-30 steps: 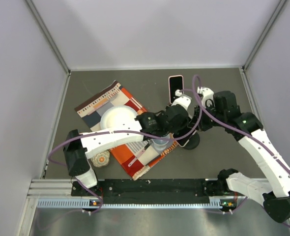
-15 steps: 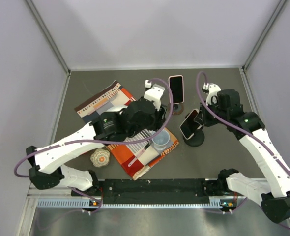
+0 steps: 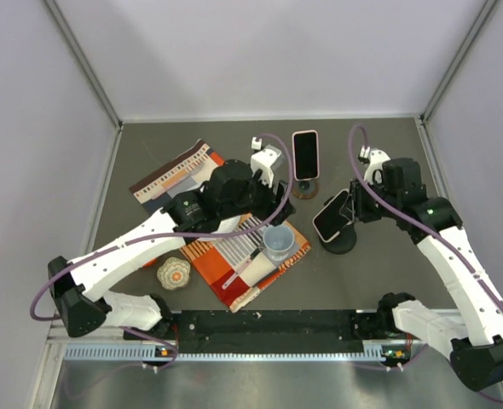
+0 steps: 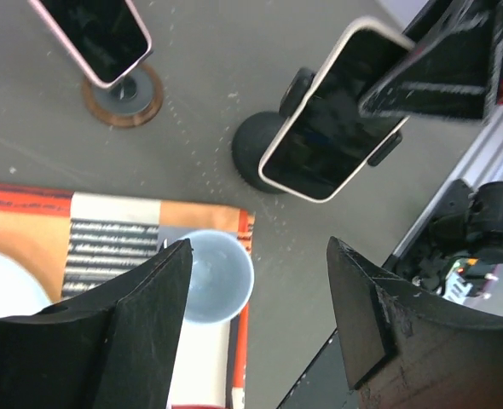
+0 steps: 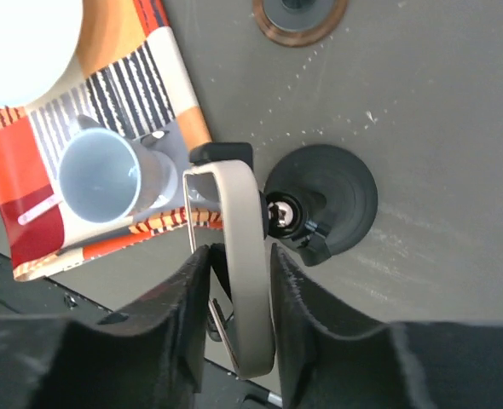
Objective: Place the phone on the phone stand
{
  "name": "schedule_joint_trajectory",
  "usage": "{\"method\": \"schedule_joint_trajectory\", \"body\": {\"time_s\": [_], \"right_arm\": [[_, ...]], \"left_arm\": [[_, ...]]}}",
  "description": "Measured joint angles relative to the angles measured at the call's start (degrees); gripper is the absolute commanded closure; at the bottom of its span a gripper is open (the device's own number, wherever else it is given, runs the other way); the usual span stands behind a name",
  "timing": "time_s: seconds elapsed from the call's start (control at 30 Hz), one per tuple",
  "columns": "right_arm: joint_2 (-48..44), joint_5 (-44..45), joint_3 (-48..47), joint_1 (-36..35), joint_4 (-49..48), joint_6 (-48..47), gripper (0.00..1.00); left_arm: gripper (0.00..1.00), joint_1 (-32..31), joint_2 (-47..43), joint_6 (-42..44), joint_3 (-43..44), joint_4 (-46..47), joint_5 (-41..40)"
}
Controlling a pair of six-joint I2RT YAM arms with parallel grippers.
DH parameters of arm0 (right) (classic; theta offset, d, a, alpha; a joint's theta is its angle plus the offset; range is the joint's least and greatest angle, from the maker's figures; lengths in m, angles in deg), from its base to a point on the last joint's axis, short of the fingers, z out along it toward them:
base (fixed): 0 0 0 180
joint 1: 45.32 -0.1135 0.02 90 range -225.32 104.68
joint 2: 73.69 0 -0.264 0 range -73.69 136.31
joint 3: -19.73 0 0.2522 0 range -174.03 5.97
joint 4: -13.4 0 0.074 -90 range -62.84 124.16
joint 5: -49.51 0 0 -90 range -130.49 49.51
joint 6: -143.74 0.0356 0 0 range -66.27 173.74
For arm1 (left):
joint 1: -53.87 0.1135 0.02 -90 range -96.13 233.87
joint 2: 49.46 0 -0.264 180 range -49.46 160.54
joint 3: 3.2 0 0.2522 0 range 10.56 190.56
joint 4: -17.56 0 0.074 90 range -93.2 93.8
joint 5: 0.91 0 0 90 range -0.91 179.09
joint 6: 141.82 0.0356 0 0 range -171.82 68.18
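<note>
Close around the phone (image 3: 332, 215) and phone stand (image 3: 340, 244): cup (image 3: 277, 243), cloth (image 3: 222, 281), second phone (image 3: 304, 155).

- We saw the left arm (image 3: 141, 247) and right arm (image 3: 456, 264) clad in white shells, with black joint housings.
- A purple cable (image 3: 350, 158) ran along each arm (loosely looped).
- We found the left wrist's fingers (image 4: 141, 332) matte black, faintly scuffed.

Layout on the table (image 3: 166, 141)
The phone (image 3: 330, 216) sits on the phone stand (image 3: 340, 244) at right; just left of it, a cup (image 3: 277, 242) stands on a cloth (image 3: 209, 260). Behind them a second phone (image 3: 305, 154) stands on its own base (image 3: 305, 188). A small round object (image 3: 173, 273) lies near-left of the cloth.
</note>
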Motion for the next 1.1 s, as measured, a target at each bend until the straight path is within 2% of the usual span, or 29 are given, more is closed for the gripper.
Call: {"method": "schedule_joint_trajectory", "body": {"time_s": [0.1,0.2,0.27,0.4,0.6,0.77,0.9,1.03,1.1], "right_arm": [[-0.44,1.11,1.25,0.61,1.66,0.13,0.43],[-0.66,2.34,1.81,1.03,2.86,0.57,0.32],[-1.05,2.73,2.10,1.51,3.41,0.83,0.31],[-2.56,0.79,3.74,3.30,3.39,1.53,0.41],[-3.02,-6.97,6.36,6.40,1.44,2.27,0.54],[-4.00,-11.74,8.37,7.98,-0.66,2.08,0.52],[-4.48,-13.81,9.31,8.35,-1.66,1.81,0.50],[-4.52,-14.99,9.35,8.46,-2.19,1.81,0.51],[-4.61,-15.52,9.70,8.76,-2.95,1.84,0.55]], "left_arm": [[0.30,2.82,0.98,0.11,-0.68,4.72,6.58],[0.30,3.37,3.85,0.57,-0.52,8.90,11.58],[0.30,3.52,7.10,1.03,-0.04,10.69,14.45],[0.34,4.11,14.23,1.46,0.74,12.90,19.65],[0.33,8.02,21.40,0.98,0.92,17.49,28.20],[0.33,10.93,25.29,0.57,3.61,21.51,34.75],[0.34,10.88,30.23,0.33,9.35,23.65,39.15],[0.42,10.73,34.38,0.09,13.38,24.52,42.49],[0.44,10.71,36.41,-0.22,15.15,25.00,44.98]]}}
